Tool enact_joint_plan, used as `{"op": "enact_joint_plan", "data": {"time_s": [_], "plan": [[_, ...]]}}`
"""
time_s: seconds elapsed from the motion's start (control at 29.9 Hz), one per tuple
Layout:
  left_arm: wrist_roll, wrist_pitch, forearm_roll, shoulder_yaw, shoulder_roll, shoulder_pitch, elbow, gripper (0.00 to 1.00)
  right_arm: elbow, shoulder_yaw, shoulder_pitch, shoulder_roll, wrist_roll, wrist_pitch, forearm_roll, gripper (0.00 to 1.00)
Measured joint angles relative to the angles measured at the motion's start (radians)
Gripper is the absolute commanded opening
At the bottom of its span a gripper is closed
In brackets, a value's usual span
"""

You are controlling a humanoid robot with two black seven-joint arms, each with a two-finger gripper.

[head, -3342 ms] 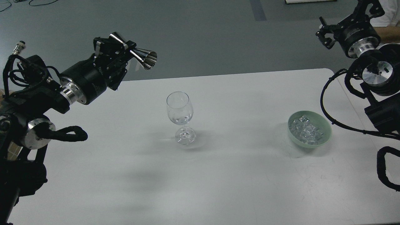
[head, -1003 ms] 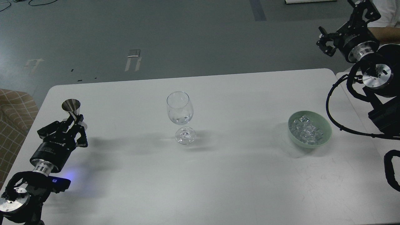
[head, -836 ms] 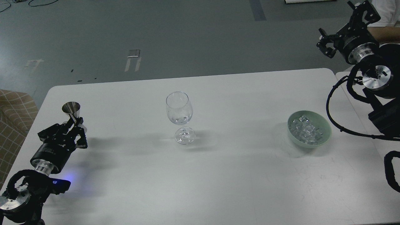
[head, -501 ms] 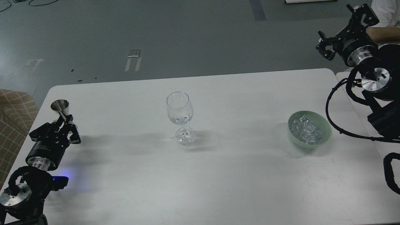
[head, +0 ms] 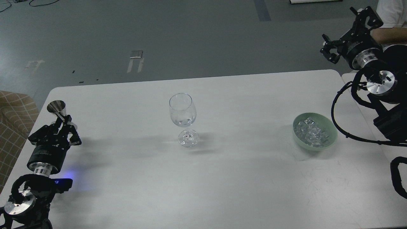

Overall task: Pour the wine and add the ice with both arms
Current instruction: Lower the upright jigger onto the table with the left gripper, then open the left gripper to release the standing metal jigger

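Observation:
A clear wine glass (head: 182, 111) stands upright mid-table with a little clear wine (head: 185, 122) at the bottom of its bowl. A pale green bowl (head: 330, 137) at the right holds many clear ice cubes (head: 311, 130). My left gripper (head: 62, 123) is low at the table's left edge, shut on the waist of an upright steel jigger (head: 57, 108). My right gripper (head: 341, 31) is raised beyond the table's far right corner, open and empty, well above and behind the bowl.
The white table (head: 222, 178) has rounded far corners, with grey floor beyond. A checked seat (head: 14, 108) sits off the left edge. A person's arm (head: 389, 31) shows at the top right behind my right arm.
My left arm came down from above the glass, where the jigger was tipped, to the table's left edge with the jigger upright, then drifted left. My right gripper shifted slightly down.

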Motion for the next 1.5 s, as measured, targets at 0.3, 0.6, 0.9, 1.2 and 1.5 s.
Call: {"op": "enact_joint_plan", "data": {"time_s": [0.3, 0.6, 0.9, 1.2, 1.5], "plan": [[-0.001, -0.015, 0.004, 0.026, -0.01, -0.054, 0.11, 0.18, 0.001, -0.001, 0.0, 0.004, 0.0, -0.013, 0.0, 1.0], [0.001, -0.016, 0.005, 0.031, -0.01, -0.07, 0.15, 0.18, 0.001, -0.002, 0.0, 0.005, 0.0, -0.014, 0.0, 1.0], [0.002, -0.003, 0.014, 0.043, -0.012, -0.089, 0.147, 0.18, -0.003, -0.002, -0.001, 0.006, 0.0, -0.014, 0.0, 1.0], [-0.001, -0.012, 0.005, 0.066, -0.012, -0.094, 0.181, 0.19, -0.005, -0.001, -0.001, 0.004, 0.0, -0.014, 0.0, 1.0], [0.001, -0.015, 0.005, 0.066, -0.012, -0.101, 0.198, 0.23, -0.005, -0.002, -0.001, 0.006, 0.002, -0.014, 0.0, 1.0]]}}
